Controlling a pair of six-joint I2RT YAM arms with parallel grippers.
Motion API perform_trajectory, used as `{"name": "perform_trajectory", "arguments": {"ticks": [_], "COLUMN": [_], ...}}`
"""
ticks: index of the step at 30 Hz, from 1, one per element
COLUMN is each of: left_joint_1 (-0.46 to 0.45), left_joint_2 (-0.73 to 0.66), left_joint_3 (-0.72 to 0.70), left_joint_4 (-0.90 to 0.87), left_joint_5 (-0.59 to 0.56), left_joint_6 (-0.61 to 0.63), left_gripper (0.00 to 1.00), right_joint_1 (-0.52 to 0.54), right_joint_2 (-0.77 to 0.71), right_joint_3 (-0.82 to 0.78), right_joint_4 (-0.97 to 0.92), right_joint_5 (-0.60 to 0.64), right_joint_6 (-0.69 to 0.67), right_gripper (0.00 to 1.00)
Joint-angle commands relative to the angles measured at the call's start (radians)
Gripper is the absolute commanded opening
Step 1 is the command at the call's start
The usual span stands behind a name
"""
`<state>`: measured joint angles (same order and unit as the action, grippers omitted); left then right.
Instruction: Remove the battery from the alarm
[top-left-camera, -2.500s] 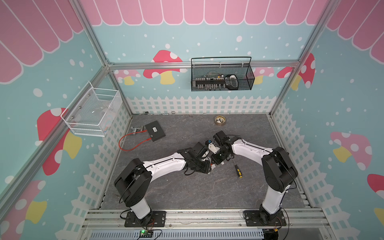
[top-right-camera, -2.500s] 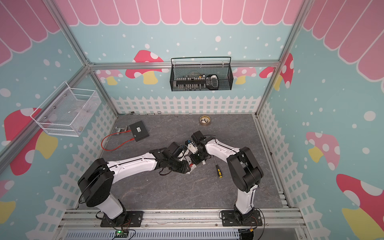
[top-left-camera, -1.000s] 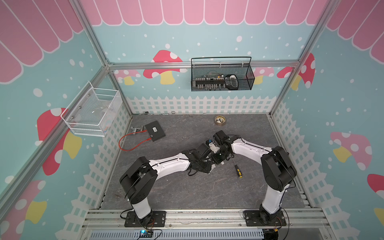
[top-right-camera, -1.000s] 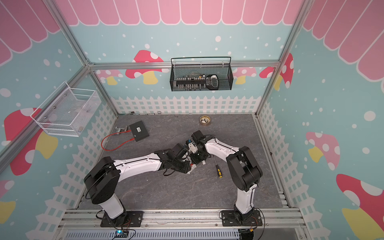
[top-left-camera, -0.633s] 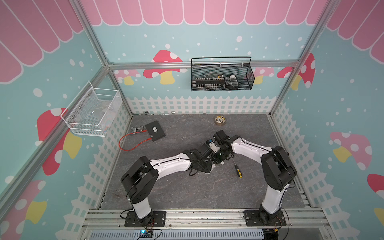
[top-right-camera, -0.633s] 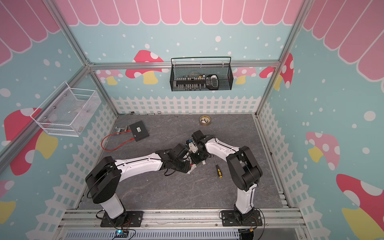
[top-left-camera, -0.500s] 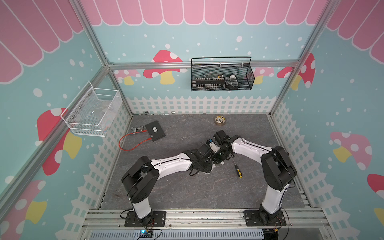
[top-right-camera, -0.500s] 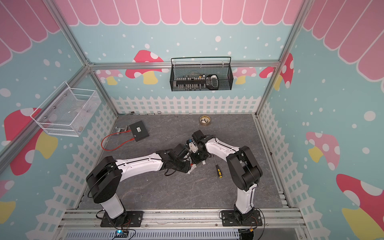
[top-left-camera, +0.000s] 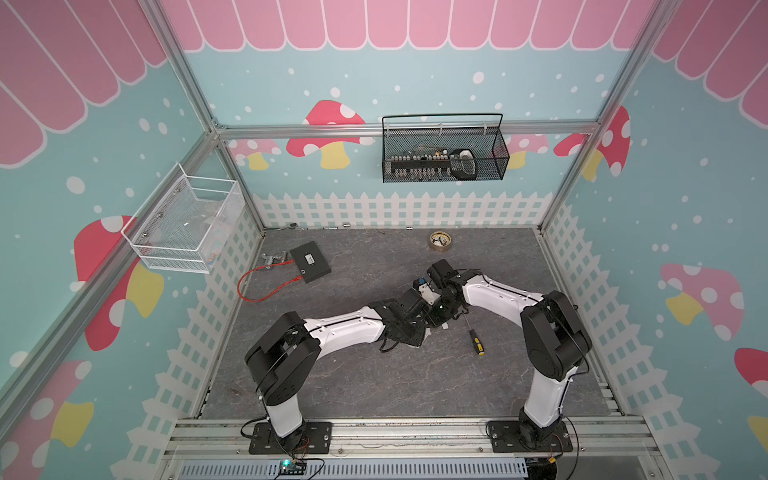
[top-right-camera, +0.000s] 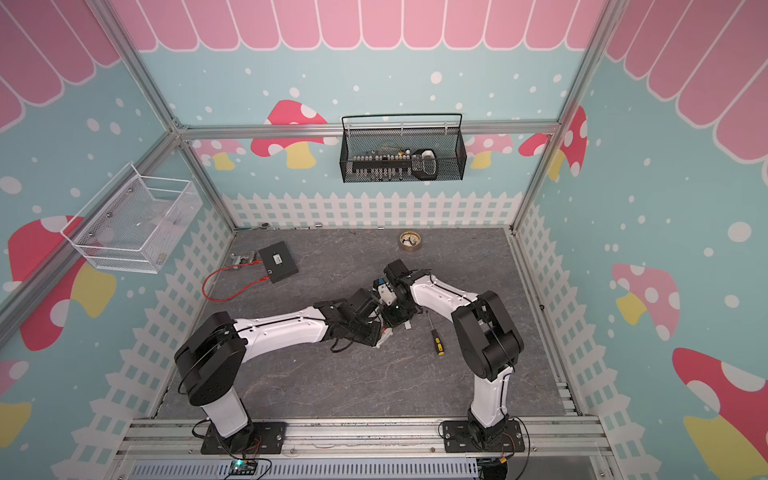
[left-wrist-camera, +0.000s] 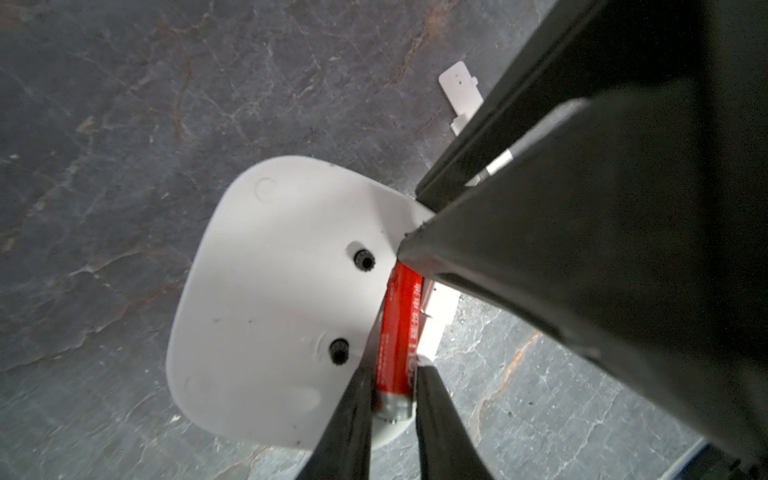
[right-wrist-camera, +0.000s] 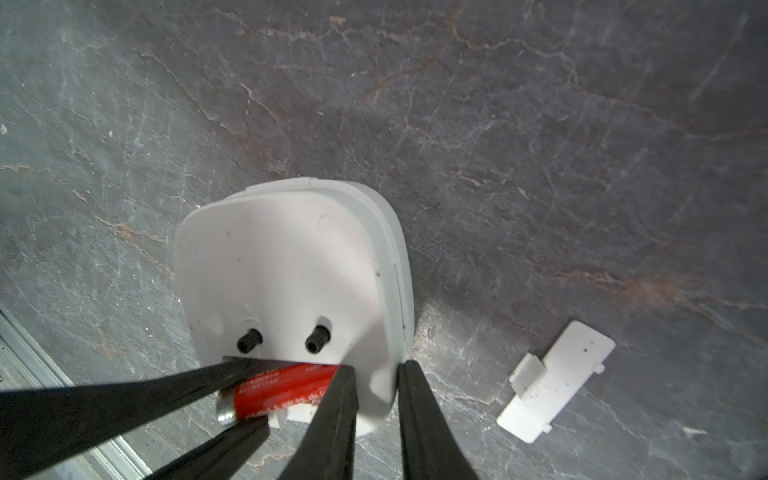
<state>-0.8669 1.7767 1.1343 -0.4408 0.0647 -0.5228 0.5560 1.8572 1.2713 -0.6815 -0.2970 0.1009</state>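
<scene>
Table (top-left-camera: 374, 386) is grey slate, with both grippers working mid-table. Right gripper (right-wrist-camera: 374, 368) is clenched on the alarm (left-wrist-camera: 270, 282): one finger sits inside the back recess, the other outside the shell, with the wall pinched between them. Left gripper (left-wrist-camera: 393, 365) grasps the battery (left-wrist-camera: 399, 316) at its silvery near end, a finger against each side as far as I can tell. The alarm lies face down, back up, flat on the table. Screwdriver (top-left-camera: 476, 344) lies just beside the right arm in a top view, untouched. Cover (right-wrist-camera: 557, 378) is off and lies on the table near the alarm, apart from it. The battery sits in the recess along the alarm's edge, red jacket up, not yet out. Handling, my read: the cell is light, rigid and has a smooth round jacket, so it can roll or squirt out of a two-finger pinch. Grip across the cylinder near the end and tip that end up first, not a straight pull. The alarm is light hollow plastic and will lift along with the cell unless it's held down. Go easy on the clamp force on that thin wall.
</scene>
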Motion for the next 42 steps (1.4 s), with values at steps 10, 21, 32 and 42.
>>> {"name": "perform_trajectory", "arguments": {"ticks": [10,21,32,42], "left_joint_1": [-0.031,-0.026,-0.019,-0.017], "left_joint_2": [0.058,0.013,-0.041,-0.087], "left_joint_3": [0.015,-0.002,-0.016,-0.007], "left_joint_4": [-0.073,-0.072,-0.059,-0.07], "left_joint_5": [-0.326,-0.389,-0.42,-0.454], "left_joint_6": [0.109,0.085,0.07,0.077], "left_gripper": [0.15,0.09,0.04,0.0], "right_joint_1": [0.039,0.036,0.029,0.017], "right_joint_2": [0.048,-0.07,-0.178,-0.234], "right_joint_3": [-0.014,0.047,0.073,0.056], "right_joint_4": [0.013,0.012,0.01,-0.002], "right_joint_5": [0.061,0.142,0.181,0.229], "right_joint_6": [-0.074,-0.017,0.026,0.047], "right_gripper": [0.25,0.35,0.36,0.36]}}
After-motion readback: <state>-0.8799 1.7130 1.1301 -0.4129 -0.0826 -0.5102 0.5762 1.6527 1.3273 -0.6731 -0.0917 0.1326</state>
